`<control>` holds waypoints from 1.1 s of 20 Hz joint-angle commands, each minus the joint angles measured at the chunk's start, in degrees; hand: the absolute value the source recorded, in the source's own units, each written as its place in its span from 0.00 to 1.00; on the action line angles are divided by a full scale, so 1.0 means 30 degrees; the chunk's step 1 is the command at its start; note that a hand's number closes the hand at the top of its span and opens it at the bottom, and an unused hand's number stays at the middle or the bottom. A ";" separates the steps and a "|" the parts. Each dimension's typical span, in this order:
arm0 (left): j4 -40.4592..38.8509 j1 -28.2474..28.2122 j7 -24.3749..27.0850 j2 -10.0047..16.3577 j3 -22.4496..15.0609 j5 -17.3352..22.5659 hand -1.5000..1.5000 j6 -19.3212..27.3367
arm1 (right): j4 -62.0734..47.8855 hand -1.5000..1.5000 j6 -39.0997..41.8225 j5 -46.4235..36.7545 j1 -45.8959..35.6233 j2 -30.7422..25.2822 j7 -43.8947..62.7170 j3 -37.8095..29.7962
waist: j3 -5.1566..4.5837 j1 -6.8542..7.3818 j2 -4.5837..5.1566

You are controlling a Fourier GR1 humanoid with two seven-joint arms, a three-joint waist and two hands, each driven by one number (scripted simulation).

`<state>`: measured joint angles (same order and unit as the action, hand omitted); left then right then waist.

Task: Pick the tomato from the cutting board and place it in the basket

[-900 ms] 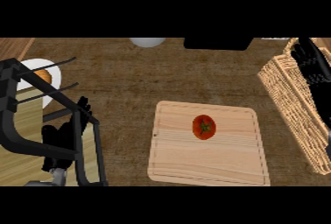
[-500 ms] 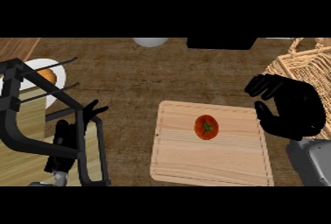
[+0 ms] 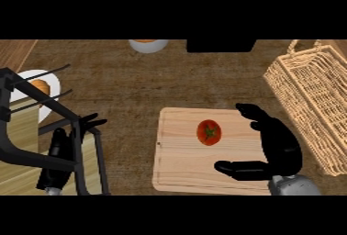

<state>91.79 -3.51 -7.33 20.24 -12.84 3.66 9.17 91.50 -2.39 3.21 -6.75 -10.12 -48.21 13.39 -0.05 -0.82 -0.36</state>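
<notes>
The right hand (image 3: 277,143) hung over the right part of the board (image 3: 181,172), spread wide and holding nothing; its fingers (image 3: 252,112) arched out ahead of the palm and its thumb (image 3: 237,169) stuck out leftward nearer the wrist, so the gap between them faced left. That pose seemed meant for closing round the fruit from the side; the grasp itself was not yet made.

The tomato (image 3: 209,132) lay on the board just left of the palm, at the mouth of that gap, near the fingers and thumb but apart from both; nothing touched it.

The basket (image 3: 308,92) stood close on the hand's right; coming in from that side probably kept the carry short, a lift and a swing rightward.

The left hand (image 3: 86,124) rested open well away to the left, by a black rack (image 3: 27,158).
</notes>
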 commanded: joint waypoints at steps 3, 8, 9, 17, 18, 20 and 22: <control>-0.0609 0.1174 -0.1253 0.0643 0.1735 0.0255 0.50 0.0673 | 0.0567 0.00 -0.3338 -0.5143 0.2069 -0.3597 0.2455 -0.1206 | -0.0072 -0.1002 0.0017; -0.0675 0.0792 -0.0997 0.0627 0.1639 0.0249 0.50 0.0671 | 0.2604 0.00 -0.0702 -0.7696 0.2645 -0.8458 0.6058 -0.1172 | -0.0116 -0.0926 0.0016; -0.0683 0.1116 -0.1346 0.0741 0.1795 0.0369 0.50 0.0610 | 0.2852 0.00 0.0162 -0.7654 0.3065 -0.9133 0.6552 -0.1089 | -0.0093 -0.0936 0.0048; -0.2339 0.3531 -0.1955 -0.0634 0.1057 -0.0308 0.50 0.1041 | 0.7771 0.00 0.3897 -0.7038 0.4547 -1.0890 1.0509 -0.0467 | -0.0011 -0.0462 0.0134; -0.1578 0.3330 -0.2231 0.0565 0.1928 0.0399 0.50 0.0094 | 0.7731 0.00 0.3092 -0.8446 0.4618 -0.9804 1.1266 0.0792 | 0.0000 -0.0193 0.0131; -0.2016 0.3764 -0.2661 0.0451 0.2086 0.0489 0.50 0.0059 | 0.8329 0.00 0.3406 -0.7869 0.4650 -0.9781 1.1739 0.0167 | 0.0005 -0.0182 0.0139; -0.1699 0.2759 -0.1696 0.0918 0.2398 0.0746 0.50 -0.0485 | 0.9380 0.00 0.3238 -0.7668 0.6106 -0.9981 1.1706 -0.0592 | 0.0008 -0.0162 0.0098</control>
<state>91.76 -3.62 -7.66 21.02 -12.45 4.73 7.20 115.31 6.80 -19.89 8.40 -40.21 -16.02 12.80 -0.14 -1.05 -0.79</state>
